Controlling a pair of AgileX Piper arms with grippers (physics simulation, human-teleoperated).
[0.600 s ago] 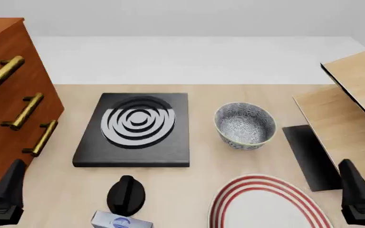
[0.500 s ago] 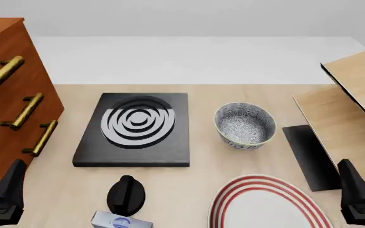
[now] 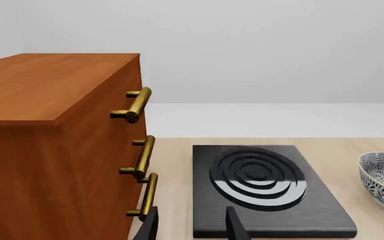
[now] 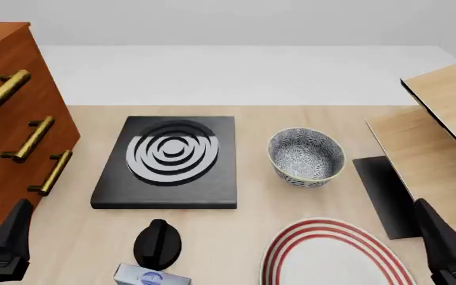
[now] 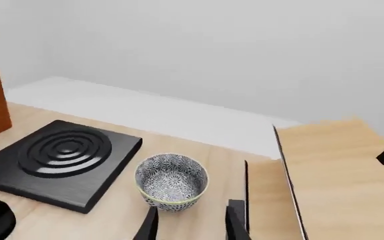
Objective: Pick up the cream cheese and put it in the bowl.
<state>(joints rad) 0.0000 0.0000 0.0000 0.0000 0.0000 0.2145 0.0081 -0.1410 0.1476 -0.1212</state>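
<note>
At 6 o'clock on the desk, against the front view's lower edge, the cream cheese is seen only in part, just beside a black knob. Bowl stands at 2 o'clock from it, well apart. Left claw and right claw: fingers parted, nothing held. Risks judged: knob crowded during the grasp and the box nudged aside; red-ringed plate mistaken for the target; bowl tipped if the long box is dropped on its rim.

Cream cheese cut by bottom edge; plate too.
</note>
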